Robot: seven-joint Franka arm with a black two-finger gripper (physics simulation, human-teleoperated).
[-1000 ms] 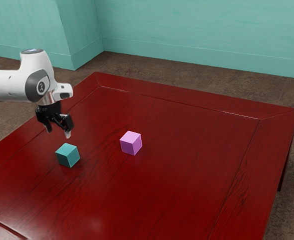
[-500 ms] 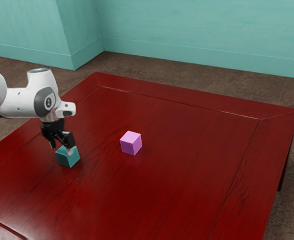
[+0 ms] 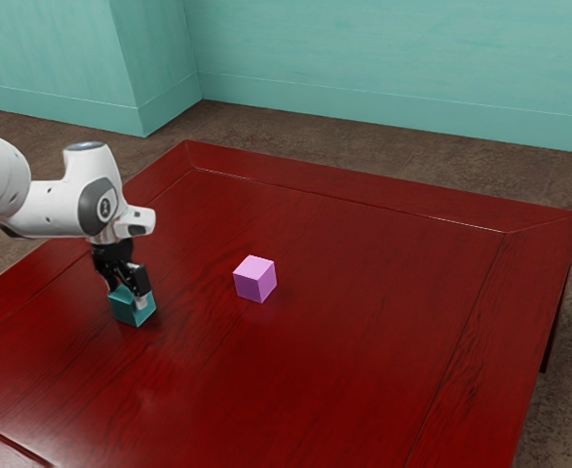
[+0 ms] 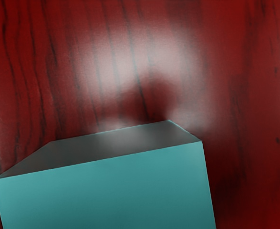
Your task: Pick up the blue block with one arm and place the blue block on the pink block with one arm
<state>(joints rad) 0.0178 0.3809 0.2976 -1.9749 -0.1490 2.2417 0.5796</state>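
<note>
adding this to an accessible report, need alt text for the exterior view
A white arm reaches from the exterior view's left, its black gripper low over the blue block on a dark red table. The pink block stands apart toward the exterior view's right, nothing on it.

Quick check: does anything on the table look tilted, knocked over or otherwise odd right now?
Nothing stands out. The blue block sits flat on the table, directly under the end effector. The pink block rests square and apart, toward the exterior view's right. No damage or spill is visible.
</note>
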